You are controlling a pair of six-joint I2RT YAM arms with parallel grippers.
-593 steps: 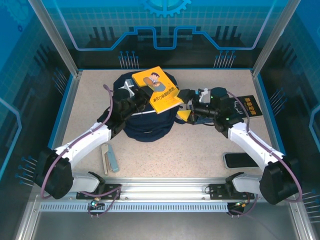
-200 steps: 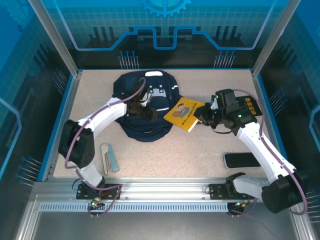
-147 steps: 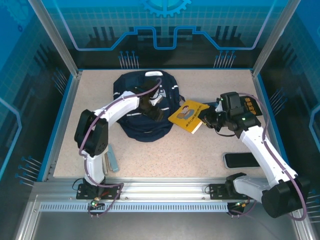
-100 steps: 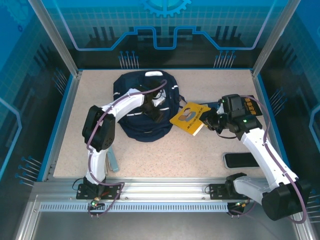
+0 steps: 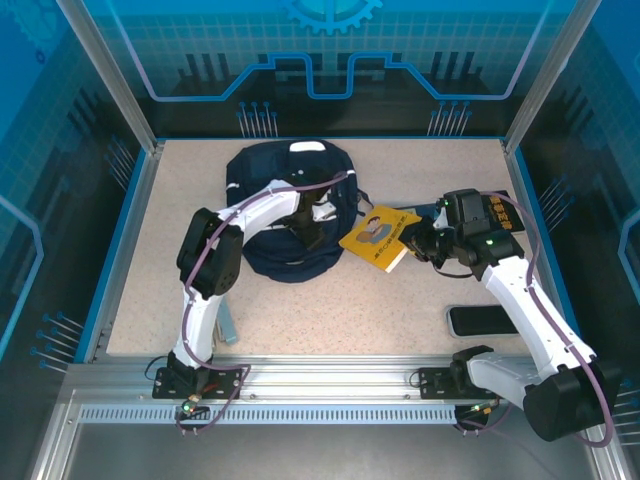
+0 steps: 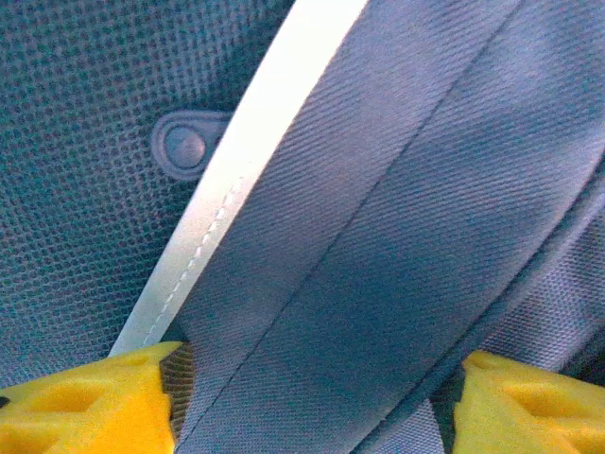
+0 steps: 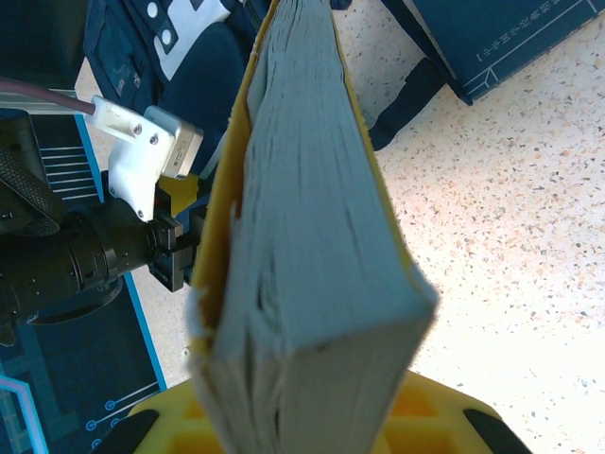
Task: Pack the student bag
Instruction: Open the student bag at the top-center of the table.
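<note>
Zero items visibly inside the bag, which lies slightly left of centre on the table. Left gripper is down on it, fingers parted with a strap fold between them, no clamp evident. Right gripper is clamped on the yellow book, just beside the bag's right edge. Navy book, phone and small case lie out. Early stage, I'd say: bag to open, everything to load.

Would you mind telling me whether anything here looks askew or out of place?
Nothing looks spilled or damaged. The yellow book, clamped in the right gripper, is tilted beside the student bag, not inside it.
</note>
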